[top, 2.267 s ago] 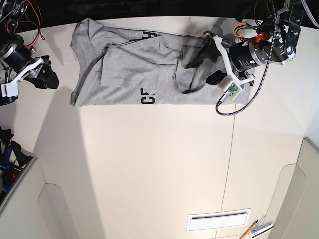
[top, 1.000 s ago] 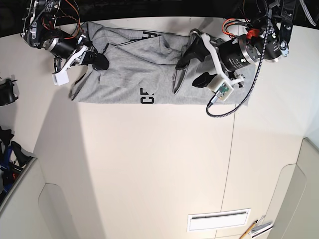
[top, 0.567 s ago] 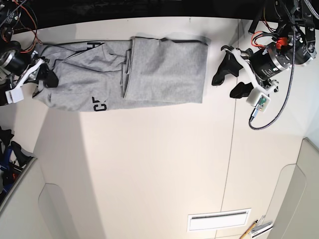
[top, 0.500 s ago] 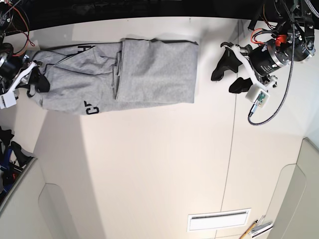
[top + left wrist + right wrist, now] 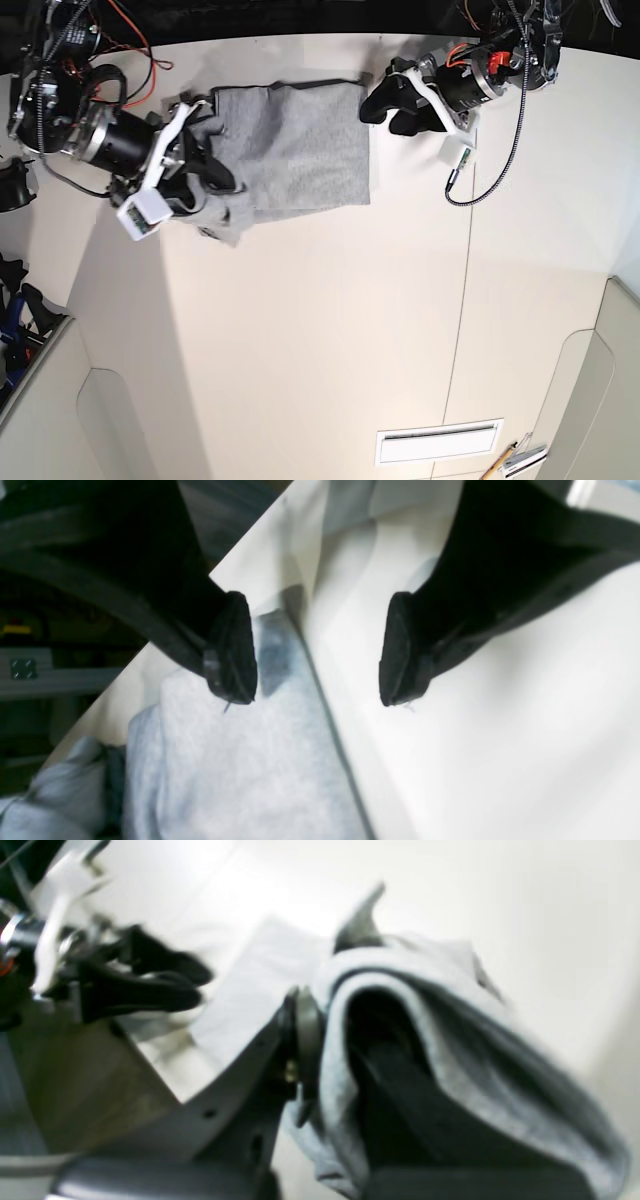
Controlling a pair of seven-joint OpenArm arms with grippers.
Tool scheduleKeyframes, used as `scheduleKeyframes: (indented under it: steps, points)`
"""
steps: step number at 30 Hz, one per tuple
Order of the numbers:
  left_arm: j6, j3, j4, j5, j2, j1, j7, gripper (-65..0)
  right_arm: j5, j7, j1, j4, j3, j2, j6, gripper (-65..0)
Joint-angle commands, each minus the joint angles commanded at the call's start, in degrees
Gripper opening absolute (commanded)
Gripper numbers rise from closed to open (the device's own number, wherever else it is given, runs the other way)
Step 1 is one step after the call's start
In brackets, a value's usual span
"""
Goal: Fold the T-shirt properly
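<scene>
The T-shirt (image 5: 300,160) lies near the far edge of the desk (image 5: 330,330), its flat grey panel spread out and its other end bunched up. That bunched end is in the right hand (image 5: 195,170), which sits at the T-shirt's end away from the left hand. In the right wrist view a thick fold of the T-shirt (image 5: 450,1050) is draped over and pinched against the right hand's (image 5: 320,1040) fingers, so this hand is clamped on the cloth.

The left hand (image 5: 392,108) is just beside the opposite edge of the T-shirt, at its far corner. In the left wrist view its two black fingertips (image 5: 232,650) stand wide apart with nothing between them. One tip hovers over the T-shirt's (image 5: 250,760) edge, the other over bare desk (image 5: 500,730) beside it. A seam in the desk runs well away from that edge of the T-shirt.
</scene>
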Motion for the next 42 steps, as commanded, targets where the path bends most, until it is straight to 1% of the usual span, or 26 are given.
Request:
scheduleKeyframes:
  steps: [3,4,5,6,7,8,10,11,13,14,18,21,22,23,24,25,26,28,29,31,33,34,36,38,41,42]
  points:
    - [0.00,0.20,0.00,-0.39,0.72,-0.31,0.04,-22.9,-9.27,3.30,0.09,-0.09,-10.67,-0.59,-1.33,-65.0]
    - [0.00,0.17,0.00,-0.42,0.68,-0.31,0.09,-22.9,-11.89,4.07,0.07,-0.17,-13.75,-0.59,-1.36,-65.0]
    - [0.00,0.17,0.00,-0.42,0.68,-0.31,0.37,-22.9,-14.12,4.72,0.07,-0.17,-16.50,-0.59,-1.62,-55.5]
    - [0.00,0.17,0.02,-0.50,0.70,-0.31,0.98,-22.9,-16.22,5.64,0.09,-0.17,-18.78,-0.59,-1.77,-40.8]
    - [0.00,0.17,0.04,-0.55,0.68,-0.31,1.38,-22.9,-18.32,7.21,0.09,-0.17,-20.61,-0.59,-1.75,-29.6]
    - [0.00,0.15,0.11,-0.55,0.61,-0.31,1.57,-22.9,-19.82,9.01,0.13,-0.17,-21.99,-0.59,-1.75,-23.9]
    - [-0.02,-0.33,0.92,-1.16,0.33,-0.31,3.76,-22.9,-19.87,10.21,1.09,-0.17,-24.24,-0.63,-1.77,-23.2]
    - [-0.02,-1.31,1.70,-2.43,0.35,-0.24,6.23,-22.9,-19.96,10.23,1.86,-0.17,-25.33,-0.83,-1.77,-23.2]
    - [-0.24,-4.42,3.41,-6.80,0.33,0.26,11.15,-22.9,-19.80,10.23,3.23,-0.17,-27.54,-2.40,-1.70,-23.2]
    - [-1.31,-6.69,4.37,-9.20,0.35,0.87,12.55,-22.9,-19.80,10.23,3.91,-0.17,-28.87,-3.37,-1.70,-23.2]
    - [-1.63,-16.76,7.76,-15.61,0.17,3.82,14.34,-22.9,-19.80,9.75,4.85,-0.17,-33.81,-7.74,-1.70,-23.2]
    - [-1.63,-23.08,8.24,-20.57,0.22,5.29,14.71,-22.9,-19.87,8.68,4.83,0.24,-34.97,-10.05,-1.75,-23.3]
    - [-1.63,-24.46,8.24,-21.90,0.20,5.84,15.06,-22.9,-20.04,7.74,4.83,0.92,-34.67,-10.14,-2.05,-24.2]
    - [-1.63,-25.57,8.24,-23.21,0.20,6.40,15.74,-22.9,-20.50,6.93,4.81,2.01,-33.94,-10.10,-3.02,-29.0]
    - [-1.63,-26.49,8.24,-24.63,0.22,6.60,16.92,-22.9,-21.55,5.95,4.81,3.21,-32.68,-10.10,-3.89,-38.8]
    - [-1.63,-27.12,8.24,-26.27,0.20,6.69,18.23,-22.9,-23.17,5.62,4.81,4.52,-30.77,-10.10,-4.87,-52.9]
    - [-1.63,-27.63,8.24,-27.63,0.20,6.69,19.02,-22.9,-24.98,5.64,4.81,5.73,-28.33,-10.05,-6.21,-65.0]
    - [-1.63,-28.02,8.24,-28.61,0.20,6.71,19.39,-22.9,-28.57,5.92,4.83,7.76,-21.79,-9.60,-8.22,-65.0]
    - [-1.63,-28.02,8.24,-28.57,0.17,6.71,19.39,-22.9,-29.27,6.10,4.83,8.09,-17.86,-9.18,-9.03,-65.0]
    - [-1.63,-28.02,8.24,-28.61,0.20,6.69,19.39,-22.9,-28.96,6.84,4.83,7.98,-9.35,-8.33,-9.22,-65.0]
    - [-1.63,-28.02,8.24,-28.63,0.20,6.69,19.37,-22.9,-26.88,7.34,4.83,7.37,-1.64,-6.93,-9.14,-65.0]
    - [-1.63,-28.02,8.24,-28.70,0.20,6.69,19.34,-22.9,-24.83,7.63,4.83,6.45,1.38,-5.99,-8.61,-65.0]
    - [-1.63,-28.02,8.24,-29.03,0.20,6.67,19.32,-22.9,-19.71,7.85,4.83,3.52,5.53,-4.37,-5.55,-65.0]
    - [-1.63,-28.02,8.24,-29.29,0.20,6.67,19.32,-22.9,-15.47,7.61,4.81,-0.17,6.95,-3.54,-3.02,-65.0]
    - [-1.63,-28.02,8.24,-29.27,0.22,6.49,19.30,-22.9,-10.86,5.42,4.61,-5.95,6.64,-3.28,-1.09,-65.0]
    - [-1.63,-28.02,8.24,-29.27,0.22,6.36,19.30,-22.9,-9.27,4.63,4.48,-7.78,6.62,-3.28,-0.92,-65.0]
